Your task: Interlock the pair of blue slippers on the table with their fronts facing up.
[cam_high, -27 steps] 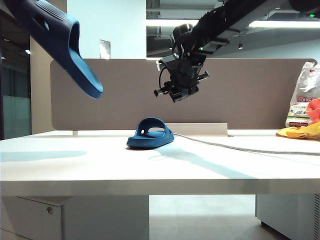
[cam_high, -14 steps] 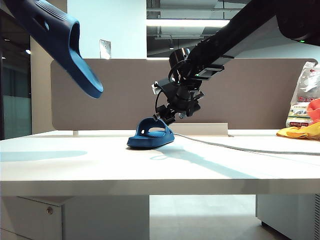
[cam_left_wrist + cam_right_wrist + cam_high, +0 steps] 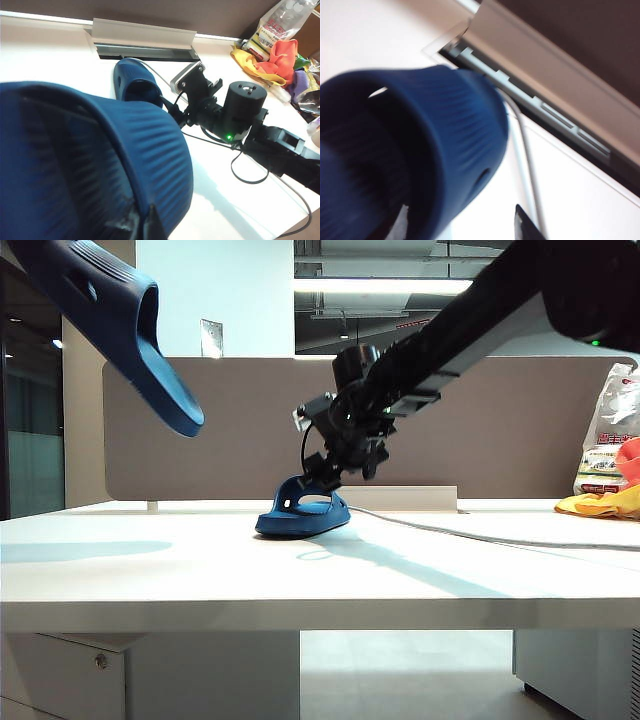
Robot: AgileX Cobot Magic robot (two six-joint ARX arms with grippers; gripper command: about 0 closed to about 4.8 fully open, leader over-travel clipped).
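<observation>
The white counter (image 3: 200, 585) runs wide and flat across the exterior view, with a thick pale front edge and a grey-brown divider panel (image 3: 230, 455) standing along its back. Behind the panel are a pale wall, ceiling strip lights and a dark glazed opening at far left.

At upper left, one blue slipper (image 3: 120, 330) hangs in the air well above the counter, tilted with one end pointing down toward the middle; its upper end is cut off by the frame edge. The left tool (image 3: 142, 227) is shut on this raised slipper's edge, though only a sliver of dark finger shows in the left wrist view, since the ridged strap fills most of that picture.

Near the middle of the counter, close to the panel, the second slipper (image 3: 302, 510) rests sole-down. The right tool (image 3: 318, 472) reaches down from the upper right to just above its strap, with the fingers spread apart. In the right wrist view the strap (image 3: 420, 150) sits between the two fingertips (image 3: 527, 227), blurred and very close; whether they touch the rubber cannot be told.

A grey cable (image 3: 480, 533) trails across the counter toward the right. At far right, a plastic bag (image 3: 605, 430) and orange and yellow cloth (image 3: 610, 495) are partly cut off.
</observation>
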